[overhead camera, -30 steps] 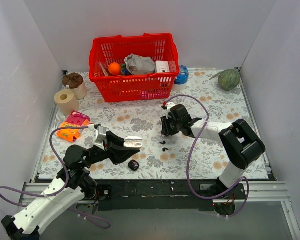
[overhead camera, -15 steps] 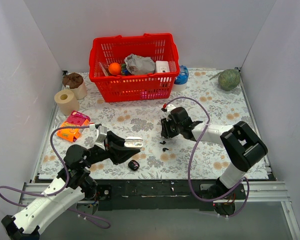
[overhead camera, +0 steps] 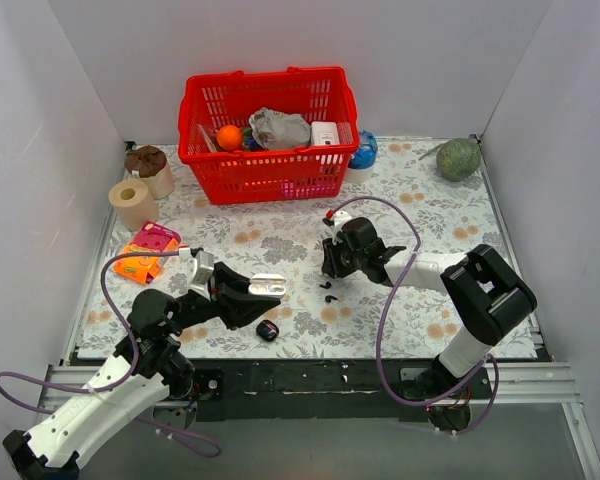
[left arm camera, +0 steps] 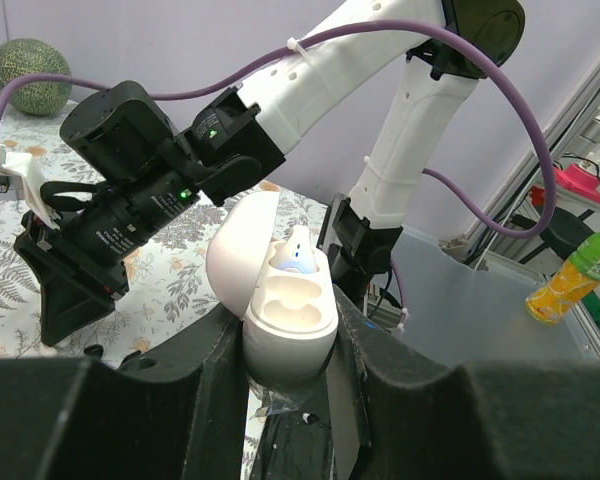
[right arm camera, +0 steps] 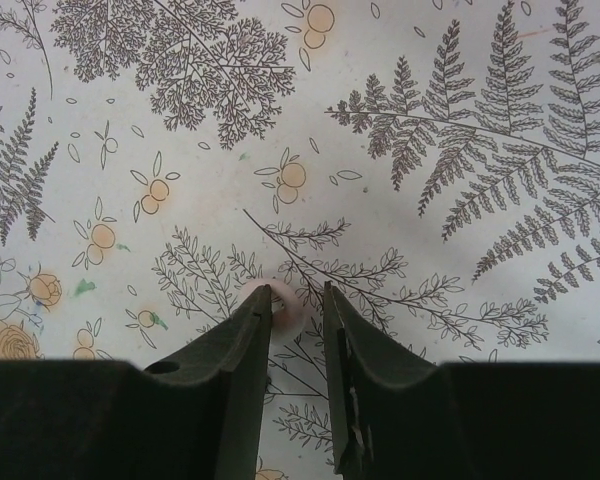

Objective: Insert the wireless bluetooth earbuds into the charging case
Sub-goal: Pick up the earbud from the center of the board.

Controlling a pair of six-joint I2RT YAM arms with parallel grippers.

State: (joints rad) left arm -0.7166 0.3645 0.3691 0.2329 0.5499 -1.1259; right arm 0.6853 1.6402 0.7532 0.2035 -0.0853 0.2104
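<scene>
Two tiny black earbuds [overhead camera: 326,292] lie close together on the floral cloth, just near of my right gripper [overhead camera: 329,268]. That gripper points down at the cloth with its jaws a narrow gap apart and a small white earbud between them [right arm camera: 298,300]; the black earbuds do not show in its wrist view. The black charging case [overhead camera: 267,330] lies on the cloth near the front edge, just below my left gripper [overhead camera: 266,287]. My left gripper [left arm camera: 288,335] is shut on a white pill-shaped case [left arm camera: 286,300] whose lid stands open, held above the cloth.
A red basket [overhead camera: 223,172] of goods stands at the back. A toilet roll [overhead camera: 132,203], a brown-topped roll [overhead camera: 150,170] and orange and pink packets [overhead camera: 148,250] are at the left. A green melon [overhead camera: 458,158] sits at the back right.
My right gripper has crept slightly toward the near side, just behind the black earbuds. The left arm and the white case have not moved.
</scene>
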